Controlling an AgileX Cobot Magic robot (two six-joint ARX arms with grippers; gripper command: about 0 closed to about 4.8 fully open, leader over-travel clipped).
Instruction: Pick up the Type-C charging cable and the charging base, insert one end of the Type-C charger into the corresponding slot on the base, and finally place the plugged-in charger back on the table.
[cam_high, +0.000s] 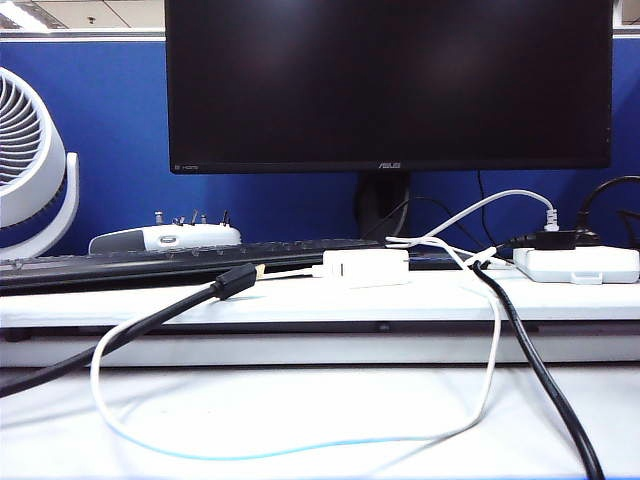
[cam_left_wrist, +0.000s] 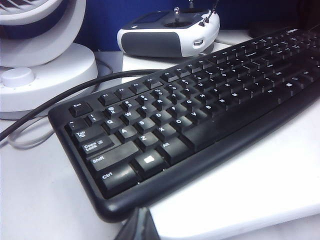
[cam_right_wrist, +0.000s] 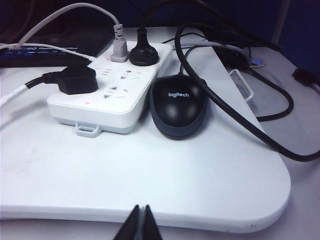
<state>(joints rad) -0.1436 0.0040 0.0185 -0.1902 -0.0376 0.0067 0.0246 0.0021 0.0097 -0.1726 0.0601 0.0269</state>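
Looming over everything, a large black monitor (cam_high: 388, 85) stands on the raised white ledge (cam_high: 300, 300) before a blue partition wall (cam_high: 120, 140), with a white round fan (cam_high: 30, 160) at the exterior view's left edge. A black keyboard (cam_left_wrist: 200, 110) lies along the ledge, a grey-and-white handheld controller (cam_left_wrist: 170, 35) behind it. On the right of that view sit the flat white power strip (cam_right_wrist: 107, 95), with several plugs in it, and a black Logitech mouse (cam_right_wrist: 177, 107) just beside it.

The small white rectangular charging base (cam_high: 366, 266) rests on the ledge near the middle. The long glossy white Type-C charging cable (cam_high: 300, 447) sags off the ledge in a wide loop across the lower white tabletop (cam_high: 320, 410). A thick black cable with a gold-tipped plug (cam_high: 235, 281) lies on the ledge well left of the base, and another black cable (cam_high: 540, 380) crosses the white one near the base.

The left gripper (cam_left_wrist: 137, 227) hangs low before the keyboard, its fingers pressed together and empty; the right gripper (cam_right_wrist: 139, 225) sits before the power strip, likewise closed on nothing. The white cable is already plugged into the base's left side, and both lie put down.

The risks, as I judge them, were: grasping the wrong lead among the tangle near the base, or snagging the black cable while lifting the white one and dragging the light base off the ledge.
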